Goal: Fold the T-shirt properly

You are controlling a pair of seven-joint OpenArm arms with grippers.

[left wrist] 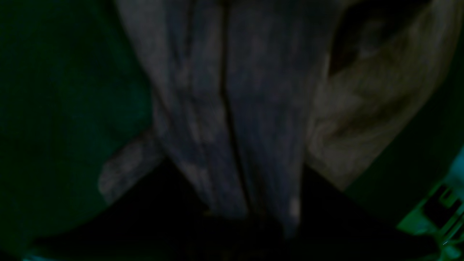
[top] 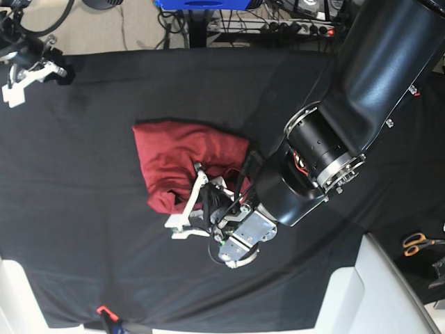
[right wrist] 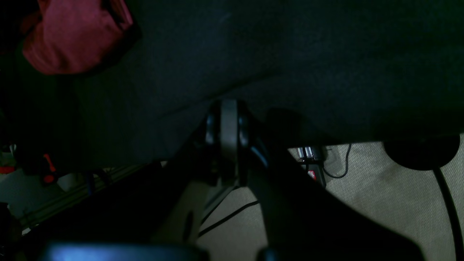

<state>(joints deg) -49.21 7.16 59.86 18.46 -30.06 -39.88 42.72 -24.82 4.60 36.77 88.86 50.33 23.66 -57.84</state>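
Where cloth bunches, left jaws pinch T-shirt [top: 182, 161].

Bunched T-shirt [top: 182, 158] mid-table; left gripper [top: 186, 217] at its 6 o'clock edge; scissors [top: 416, 243] far 3 o'clock.

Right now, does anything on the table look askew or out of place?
Yes. The T-shirt is a rumpled heap, not a flat fold: its lower edge bunches up where the left end effector pinches it. The right end effector sits shut, far off at the table's corner. Orange-handled scissors lie at the table's edge.
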